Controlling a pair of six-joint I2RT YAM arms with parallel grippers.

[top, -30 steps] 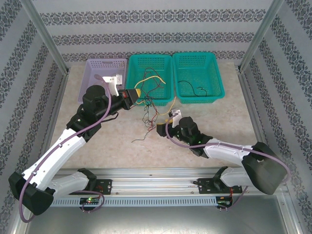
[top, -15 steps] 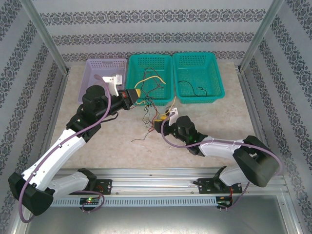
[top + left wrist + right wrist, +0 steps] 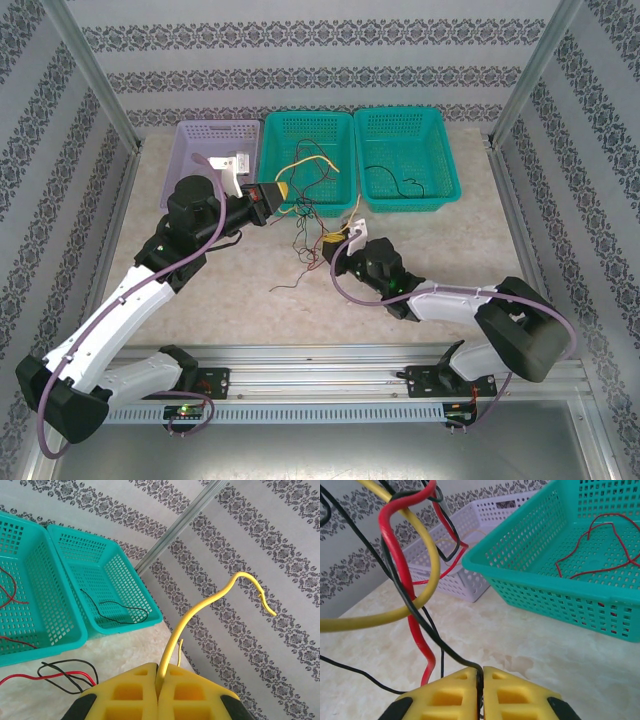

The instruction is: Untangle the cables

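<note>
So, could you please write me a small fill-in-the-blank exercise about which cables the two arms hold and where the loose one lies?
1. The left fingers are shut on a cable whose colour is ____.
2. The right fingers are shut on another cable whose colour is ____.
3. A loose black cable lies inside the teal basket at the ____ end of the row.

Missing words: yellow; black; right.

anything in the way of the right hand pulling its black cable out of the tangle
Yes. Just above the right hand, a red cable and a yellow cable cross the black cable it grips.
</note>
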